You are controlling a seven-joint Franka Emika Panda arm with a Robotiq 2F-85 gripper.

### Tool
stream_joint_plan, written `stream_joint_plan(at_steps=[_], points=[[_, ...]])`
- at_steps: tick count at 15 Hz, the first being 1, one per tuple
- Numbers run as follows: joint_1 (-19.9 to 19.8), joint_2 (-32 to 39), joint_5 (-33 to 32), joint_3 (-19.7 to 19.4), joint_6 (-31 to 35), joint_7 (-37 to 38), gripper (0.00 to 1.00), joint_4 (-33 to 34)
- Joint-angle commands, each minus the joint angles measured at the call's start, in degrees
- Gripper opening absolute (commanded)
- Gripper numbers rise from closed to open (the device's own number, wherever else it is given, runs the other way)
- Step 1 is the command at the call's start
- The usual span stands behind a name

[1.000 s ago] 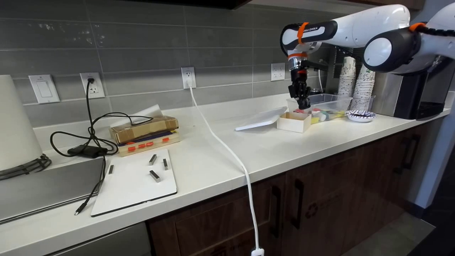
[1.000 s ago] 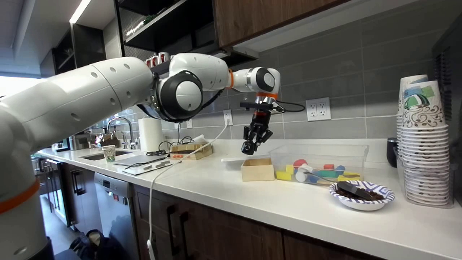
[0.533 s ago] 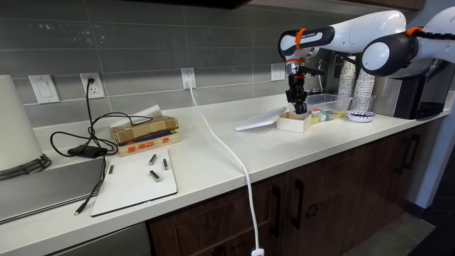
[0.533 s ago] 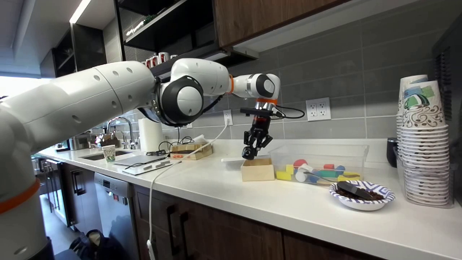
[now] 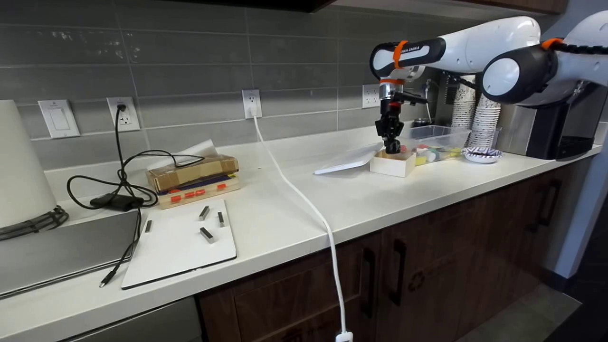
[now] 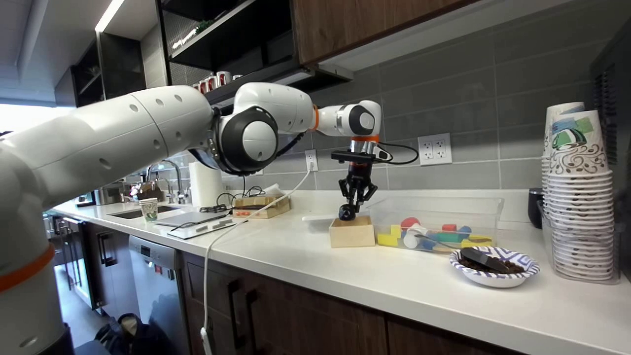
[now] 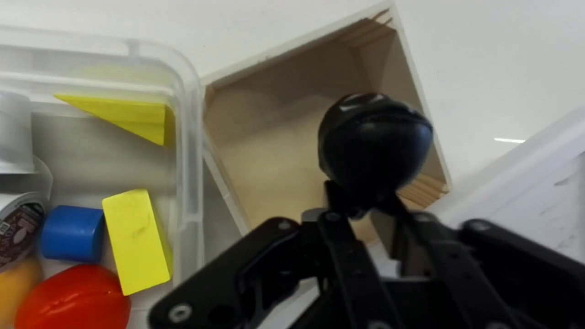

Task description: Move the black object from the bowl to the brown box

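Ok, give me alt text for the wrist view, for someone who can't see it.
The pincer holds a rounded black object over an open tan box. To the picture's left, a clear bin contains yellow, blue and red pieces; a white panel shows on the right.

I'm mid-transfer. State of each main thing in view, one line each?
Gripper: shut on the black object
Black object: held over the brown box, not yet released
Brown box: upright, open-topped
Patterned bowl: upright, black implement lying in it
Clear bin: uncovered, holding coloured blocks
White panel: tilted
Paper cups: nested, upside down
White cord: plugged in
Black cord: plugged in
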Motion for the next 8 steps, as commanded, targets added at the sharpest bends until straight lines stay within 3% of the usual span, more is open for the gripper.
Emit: stream_joint_plan(at_steps=[1, 7, 8], points=[[0.03, 1.51, 0.63, 0.22, 0.67, -0.88, 0.55, 2.84], [0.14, 0.26, 0.48, 0.24, 1.51, -1.83, 1.0, 1.96], [0.14, -0.03, 0.39, 0.19, 1.41, -1.97, 1.0, 1.62]])
